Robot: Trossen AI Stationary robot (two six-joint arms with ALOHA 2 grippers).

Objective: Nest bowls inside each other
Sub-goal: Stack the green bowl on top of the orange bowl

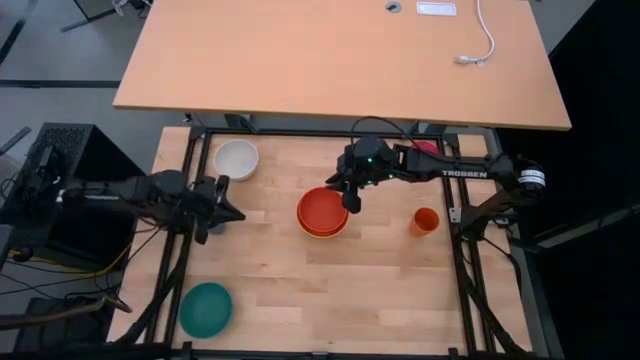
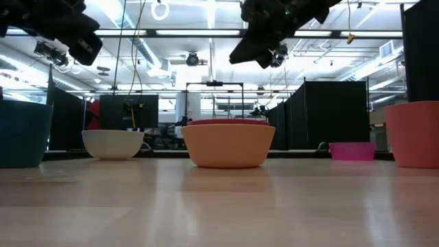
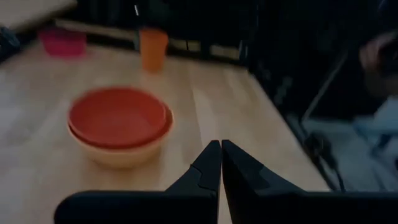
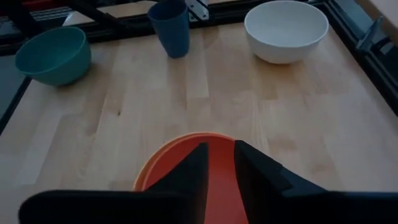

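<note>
A red bowl sits nested in an orange bowl at the table's middle. The white bowl stands at the far left and the teal bowl at the near left. The magenta bowl stands at the far right, mostly hidden under the right arm in the high view. My right gripper hovers above the red bowl's far-right rim, slightly open, with nothing between its fingers. My left gripper is shut and empty, raised over the table's left side and pointing toward the nested bowls.
A small orange cup stands right of the nested bowls. A dark blue cup stands on the left side, near the left arm. Bare wood lies along the near middle and near right of the table.
</note>
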